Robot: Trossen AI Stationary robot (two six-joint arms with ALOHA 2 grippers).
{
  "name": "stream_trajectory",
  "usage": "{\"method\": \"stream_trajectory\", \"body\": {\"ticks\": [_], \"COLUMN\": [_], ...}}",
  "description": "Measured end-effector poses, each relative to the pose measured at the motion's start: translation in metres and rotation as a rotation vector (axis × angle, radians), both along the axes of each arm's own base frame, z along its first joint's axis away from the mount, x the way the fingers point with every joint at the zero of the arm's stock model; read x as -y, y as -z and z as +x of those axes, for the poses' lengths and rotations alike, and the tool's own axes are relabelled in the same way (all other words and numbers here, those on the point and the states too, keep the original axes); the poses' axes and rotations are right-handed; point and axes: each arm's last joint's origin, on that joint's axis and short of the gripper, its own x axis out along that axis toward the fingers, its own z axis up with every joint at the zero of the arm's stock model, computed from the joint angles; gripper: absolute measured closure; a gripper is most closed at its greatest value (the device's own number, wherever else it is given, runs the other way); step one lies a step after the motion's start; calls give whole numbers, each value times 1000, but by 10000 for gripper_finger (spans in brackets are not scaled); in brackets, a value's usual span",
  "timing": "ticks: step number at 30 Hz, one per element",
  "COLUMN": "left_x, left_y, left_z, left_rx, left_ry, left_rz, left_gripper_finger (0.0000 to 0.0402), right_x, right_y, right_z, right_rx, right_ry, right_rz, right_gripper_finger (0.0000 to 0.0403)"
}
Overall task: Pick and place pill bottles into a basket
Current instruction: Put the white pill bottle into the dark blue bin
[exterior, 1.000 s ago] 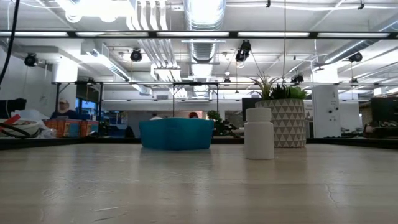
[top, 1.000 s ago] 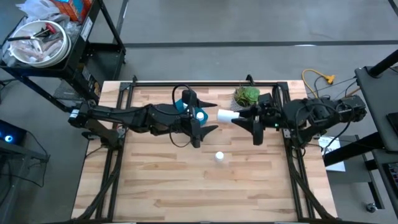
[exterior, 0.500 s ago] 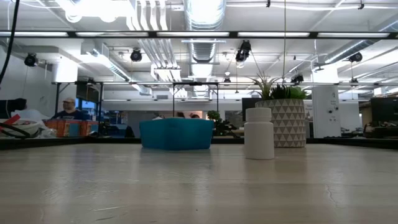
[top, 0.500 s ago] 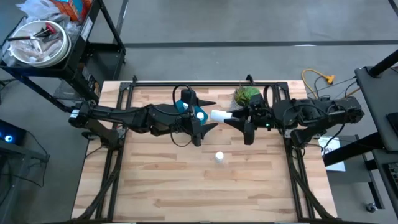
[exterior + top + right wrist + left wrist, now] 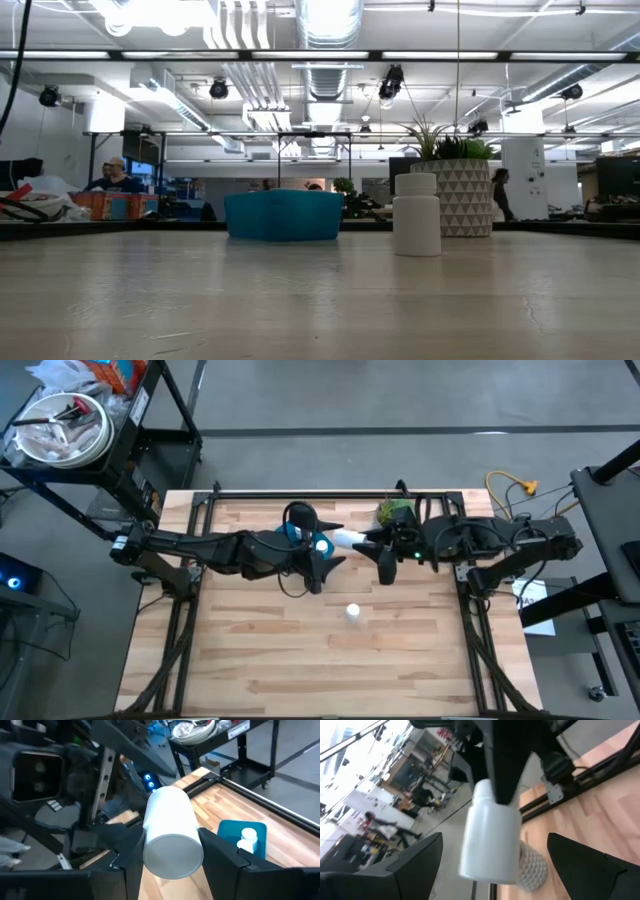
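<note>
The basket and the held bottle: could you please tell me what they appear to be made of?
Basket: apparently plastic, judging by its even, opaque bright blue walls with a smooth matte look. Bottle, in the right pincer: probably plastic too, being smooth uniform white with a soft sheen.

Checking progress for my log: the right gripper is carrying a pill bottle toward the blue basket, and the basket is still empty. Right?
Not quite. The right gripper does hold a pill bottle near the blue basket, but the basket is not empty: the right wrist view shows a white bottle in the basket.
</note>
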Motion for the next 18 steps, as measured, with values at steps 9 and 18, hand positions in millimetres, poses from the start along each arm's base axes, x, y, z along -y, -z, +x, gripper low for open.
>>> {"method": "stream_trajectory", "body": {"ticks": [9, 18], "left_x": [-3, -10], "left_y": [3, 18], "left_z": [1, 7], "left_rx": [-21, -131], "left_ry": [-54, -152], "left_rz": [33, 79], "left_gripper_finger": [61, 61], "right_x": [9, 18], "right_y": [6, 5], "right_z": [22, 46], "right_rx": [-101, -197], "right_ry": [27, 38], "right_rz": [-60, -137], "right_gripper_finger": [247, 246]}}
